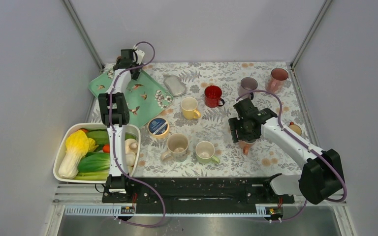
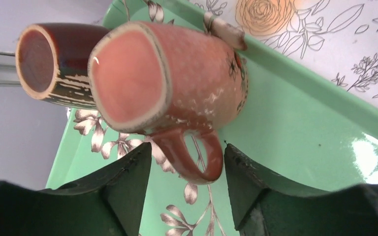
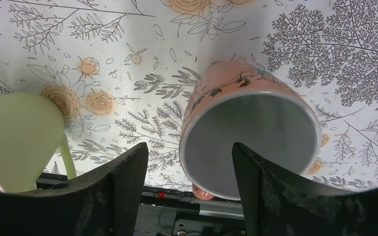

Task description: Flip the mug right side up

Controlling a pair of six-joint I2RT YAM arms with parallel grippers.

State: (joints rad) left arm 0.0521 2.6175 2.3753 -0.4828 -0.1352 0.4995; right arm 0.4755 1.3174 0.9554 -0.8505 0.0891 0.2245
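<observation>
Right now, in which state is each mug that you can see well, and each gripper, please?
Terracotta mug: upside down on the green tray.
Brown mug: apparently upside down too, beside it.
Pink floral mug: upright on the table, mouth up.
Yellow mug: upright.
Red mug: upright.
Left gripper: open, fingers either side of the terracotta mug's handle.
Right gripper: open, holding nothing.

pink floral mug [image 3: 236, 86], green tray [image 2: 300, 113]

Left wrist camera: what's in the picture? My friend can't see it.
A pink-brown mug stands upside down on a green tray, its handle inside the open gripper. A dark brown mug sits beside it.
</observation>
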